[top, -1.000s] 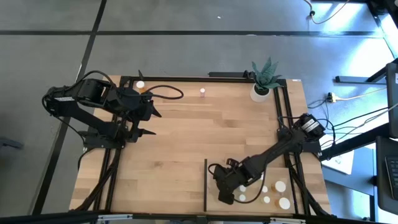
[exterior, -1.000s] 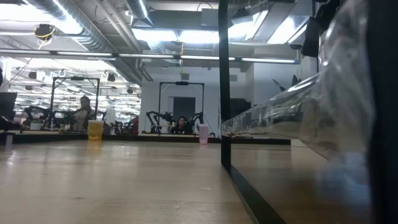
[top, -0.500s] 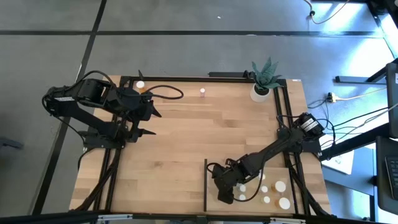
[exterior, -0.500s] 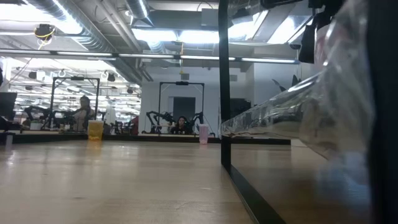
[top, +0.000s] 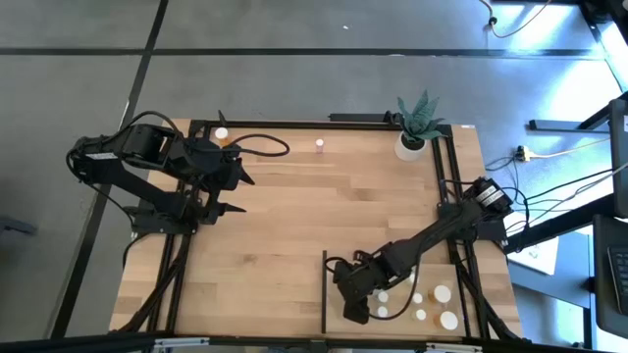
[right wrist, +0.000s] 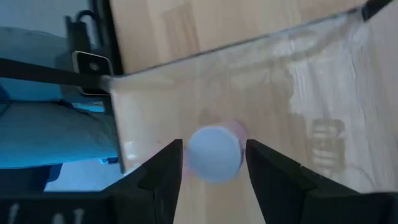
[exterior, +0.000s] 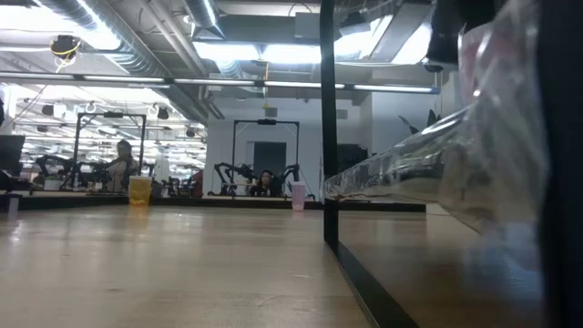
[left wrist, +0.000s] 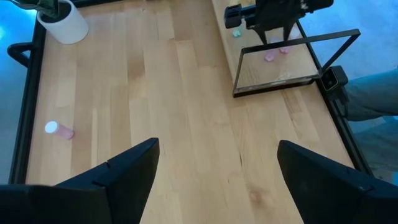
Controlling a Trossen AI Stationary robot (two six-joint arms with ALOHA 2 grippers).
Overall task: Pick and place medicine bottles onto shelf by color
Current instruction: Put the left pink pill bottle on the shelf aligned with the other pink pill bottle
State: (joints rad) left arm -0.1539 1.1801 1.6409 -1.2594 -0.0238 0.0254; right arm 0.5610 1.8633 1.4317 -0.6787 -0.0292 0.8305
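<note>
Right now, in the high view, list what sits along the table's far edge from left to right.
White-capped orange bottle → pink bottle → white plant pot holding the green plant.

The high view looks straight down on the whole light plank tabletop [top: 294, 226]. The low view sits at table level, looking across toward the room. Each wrist camera looks forward past its fingers; the left one shares the small light-wood shelf panel [left wrist: 286, 62] with the overhead view.
</note>
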